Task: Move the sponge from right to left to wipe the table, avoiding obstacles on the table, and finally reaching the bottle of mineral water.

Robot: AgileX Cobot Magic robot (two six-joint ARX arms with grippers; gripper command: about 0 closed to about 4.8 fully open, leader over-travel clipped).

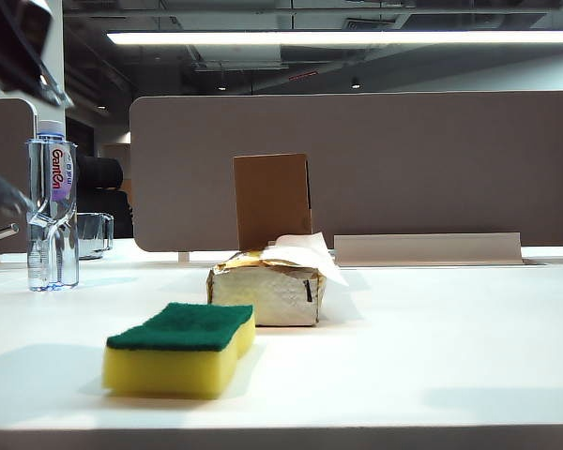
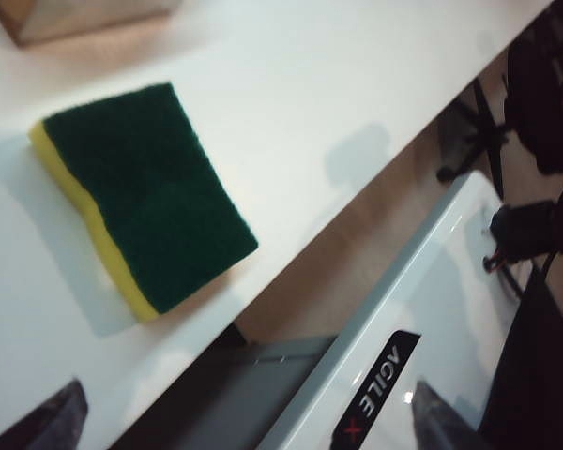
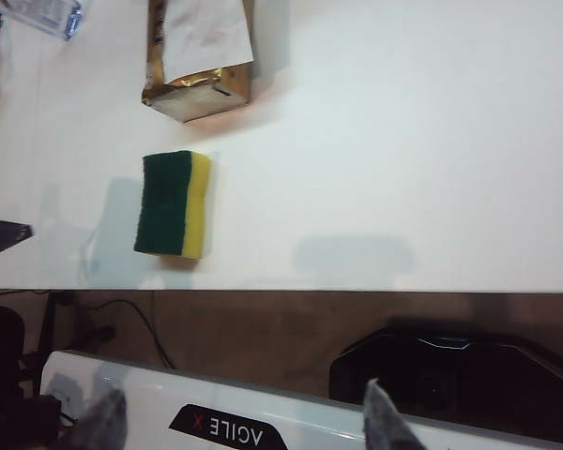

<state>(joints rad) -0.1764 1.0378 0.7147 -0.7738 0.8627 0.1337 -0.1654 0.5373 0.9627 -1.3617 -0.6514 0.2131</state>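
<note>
Clear of sponge (image 2: 141,192): left gripper (image 2: 249,417), right gripper (image 3: 239,422) (both agape).

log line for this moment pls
yellow foam sponge with green top: free on white table, near tissue pack | left gripper: open, left of sponge | right gripper: open, empty

A long grey-brown partition panel (image 1: 357,169) stands upright along the far side of the table (image 1: 432,347), and a low beige tray-like strip (image 1: 427,248) lies at its foot. Above it a bright strip light (image 1: 347,37) runs across a dark ceiling of exposed ducts and beams (image 1: 263,14). A black office chair (image 1: 98,187) shows past the panel's end. Below the table's near edge lies a brownish floor (image 3: 263,328) with a dark cable (image 3: 122,314).
</note>
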